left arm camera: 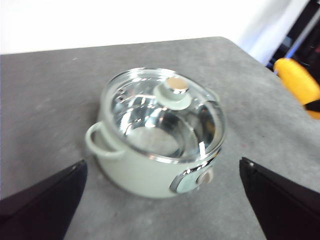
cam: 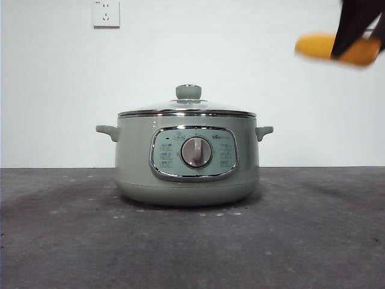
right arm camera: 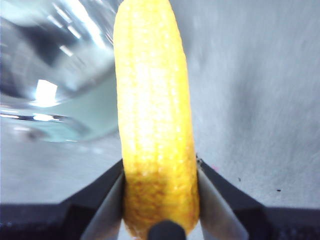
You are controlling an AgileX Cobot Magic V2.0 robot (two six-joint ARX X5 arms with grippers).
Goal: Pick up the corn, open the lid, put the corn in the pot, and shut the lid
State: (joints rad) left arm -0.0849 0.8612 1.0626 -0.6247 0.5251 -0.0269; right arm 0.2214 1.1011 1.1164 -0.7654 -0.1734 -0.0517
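The sage-green pot (cam: 187,161) stands mid-table with its glass lid (cam: 187,108) on it and the green knob (cam: 188,91) on top. My right gripper (cam: 355,39) is high at the upper right, shut on the yellow corn (cam: 319,46), which lies level well above and to the right of the pot. In the right wrist view the corn (right arm camera: 155,115) fills the space between the jaws, with the pot's rim (right arm camera: 55,110) blurred behind. My left gripper (left arm camera: 160,200) is open and empty above the pot (left arm camera: 155,135) and lid (left arm camera: 165,117); the corn (left arm camera: 299,82) shows at the edge.
The dark grey table (cam: 313,241) spreads around the pot. A white wall with a socket (cam: 106,13) stands behind. The pot's dial (cam: 196,152) and control panel face the front.
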